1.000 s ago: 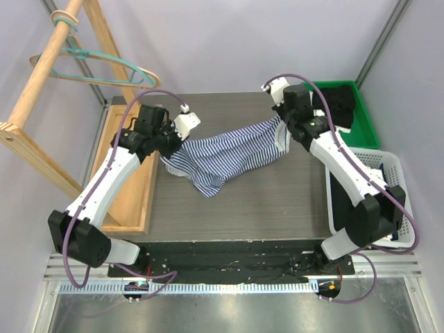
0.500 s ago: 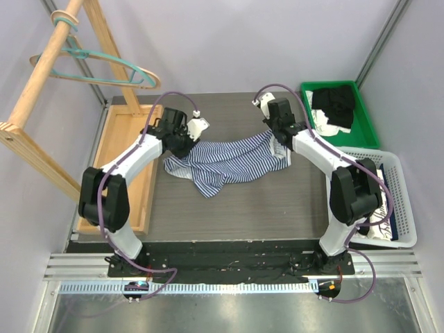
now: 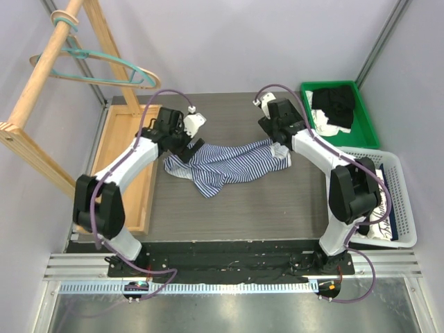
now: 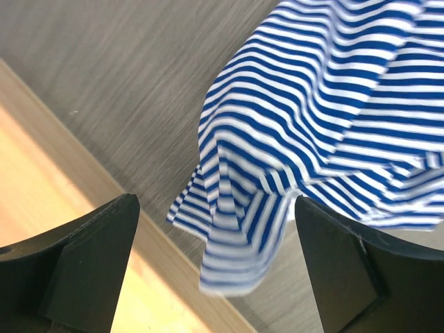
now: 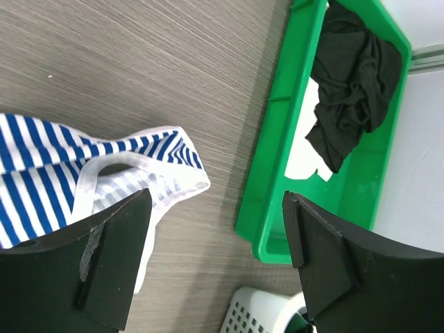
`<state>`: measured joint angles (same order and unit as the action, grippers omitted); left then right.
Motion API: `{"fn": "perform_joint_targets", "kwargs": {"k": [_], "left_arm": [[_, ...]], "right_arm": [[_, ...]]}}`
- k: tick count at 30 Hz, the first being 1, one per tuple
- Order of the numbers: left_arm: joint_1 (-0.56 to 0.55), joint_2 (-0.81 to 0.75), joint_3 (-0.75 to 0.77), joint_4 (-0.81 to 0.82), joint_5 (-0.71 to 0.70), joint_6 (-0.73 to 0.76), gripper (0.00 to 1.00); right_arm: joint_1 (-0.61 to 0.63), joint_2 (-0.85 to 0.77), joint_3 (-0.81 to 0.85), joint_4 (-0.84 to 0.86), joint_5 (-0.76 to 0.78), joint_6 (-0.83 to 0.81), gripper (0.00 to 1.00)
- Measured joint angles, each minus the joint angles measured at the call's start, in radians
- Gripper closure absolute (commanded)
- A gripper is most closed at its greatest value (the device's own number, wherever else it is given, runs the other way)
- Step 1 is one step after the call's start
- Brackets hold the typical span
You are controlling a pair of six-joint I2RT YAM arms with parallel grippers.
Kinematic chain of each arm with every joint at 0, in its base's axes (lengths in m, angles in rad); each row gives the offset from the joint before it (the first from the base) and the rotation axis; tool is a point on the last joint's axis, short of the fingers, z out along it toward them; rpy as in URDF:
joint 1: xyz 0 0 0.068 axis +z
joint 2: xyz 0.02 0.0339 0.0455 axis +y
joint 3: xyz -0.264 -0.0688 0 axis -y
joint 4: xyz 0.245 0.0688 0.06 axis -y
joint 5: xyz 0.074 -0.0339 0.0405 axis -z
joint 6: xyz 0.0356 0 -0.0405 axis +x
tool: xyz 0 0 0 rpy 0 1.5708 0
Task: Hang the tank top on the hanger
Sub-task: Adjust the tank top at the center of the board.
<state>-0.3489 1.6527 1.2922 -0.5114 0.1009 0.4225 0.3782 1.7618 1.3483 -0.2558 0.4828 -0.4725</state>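
The dark wood-grain table (image 3: 229, 215) is carrying the striped tank top (image 3: 229, 161), which is lying crumpled between my two arms. My left gripper (image 4: 215, 208) is hovering over its left end, fingers spread wide and gripping nothing. My right gripper (image 5: 215, 201) is hanging over the white-trimmed strap end, equally wide and empty. The teal hanger (image 3: 111, 60) is hanging on the wooden rack (image 3: 40, 69) at far left, well apart from the top. A black garment (image 5: 350, 76) is sitting in the green bin (image 5: 277, 173).

Left gripper (image 4: 216, 267), right gripper (image 5: 218, 246): jaws released; tank top (image 3: 225, 161) dropped, slumped on table (image 3: 229, 208).
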Motion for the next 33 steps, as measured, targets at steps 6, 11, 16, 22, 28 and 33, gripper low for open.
{"fn": "perform_joint_targets", "kwargs": {"k": [6,11,16,22,28,33], "left_arm": [[0.000,-0.233,-0.083,-0.005,0.111,0.045,0.00],[0.000,-0.336,-0.170,-0.037,0.260,0.116,0.02],[0.000,-0.291,-0.212,-0.087,0.363,0.143,0.12],[0.000,-0.176,-0.212,-0.092,0.416,0.144,0.19],[0.000,-0.072,-0.212,-0.068,0.433,0.136,0.29],[0.000,0.005,-0.202,-0.050,0.439,0.129,0.38]], "right_arm": [[-0.001,-0.115,0.003,-0.097,-0.087,-0.007,0.17],[-0.001,-0.198,0.003,-0.186,-0.203,-0.015,0.17],[-0.001,-0.226,-0.011,-0.237,-0.298,-0.015,0.17],[-0.001,-0.226,-0.037,-0.256,-0.347,-0.015,0.17],[-0.001,-0.226,-0.054,-0.264,-0.364,-0.018,0.17],[-0.002,-0.226,-0.064,-0.267,-0.370,-0.019,0.17]]}}
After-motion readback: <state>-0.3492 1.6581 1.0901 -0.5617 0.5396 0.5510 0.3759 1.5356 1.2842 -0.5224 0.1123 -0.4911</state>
